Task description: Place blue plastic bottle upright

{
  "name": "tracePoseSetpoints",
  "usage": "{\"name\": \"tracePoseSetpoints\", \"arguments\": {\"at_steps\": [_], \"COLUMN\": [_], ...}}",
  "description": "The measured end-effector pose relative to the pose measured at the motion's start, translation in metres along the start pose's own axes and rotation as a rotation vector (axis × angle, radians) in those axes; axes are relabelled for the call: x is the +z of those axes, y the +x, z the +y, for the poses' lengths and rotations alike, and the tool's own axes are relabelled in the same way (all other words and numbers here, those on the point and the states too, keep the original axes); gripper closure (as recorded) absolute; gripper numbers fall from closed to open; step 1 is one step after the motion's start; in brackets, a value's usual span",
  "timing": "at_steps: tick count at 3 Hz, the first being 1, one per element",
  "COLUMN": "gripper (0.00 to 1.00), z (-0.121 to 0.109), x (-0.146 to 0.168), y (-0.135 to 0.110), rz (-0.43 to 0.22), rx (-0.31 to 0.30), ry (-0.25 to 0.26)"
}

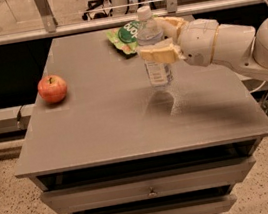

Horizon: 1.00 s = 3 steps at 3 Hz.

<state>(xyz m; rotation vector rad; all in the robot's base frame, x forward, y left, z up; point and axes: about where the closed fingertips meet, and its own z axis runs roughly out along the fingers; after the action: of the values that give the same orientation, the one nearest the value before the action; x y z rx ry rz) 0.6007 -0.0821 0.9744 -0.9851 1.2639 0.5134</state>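
Note:
The blue plastic bottle (pixel 157 67), clear with a white cap and a printed label, stands upright in the camera view over the middle right of the grey table (pixel 103 134). My gripper (pixel 156 42) reaches in from the right and is shut on the bottle's upper body, one tan finger in front and one behind. The bottle's base is close to the tabletop, above its shadow; I cannot tell whether it touches.
A red apple (pixel 52 88) sits near the table's left edge. A green snack bag (pixel 124 37) lies at the back, just behind the bottle. Drawers are below the tabletop. A railing and glass run behind the table.

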Motion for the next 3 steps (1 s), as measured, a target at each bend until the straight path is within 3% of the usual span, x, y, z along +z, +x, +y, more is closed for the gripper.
{"name": "tracePoseSetpoints", "arguments": {"at_steps": [3], "gripper": [0.98], "z": [0.009], "x": [-0.022], "y": [0.013], "rz": [-0.155], "rx": [0.000], "ry": [-0.051]}}
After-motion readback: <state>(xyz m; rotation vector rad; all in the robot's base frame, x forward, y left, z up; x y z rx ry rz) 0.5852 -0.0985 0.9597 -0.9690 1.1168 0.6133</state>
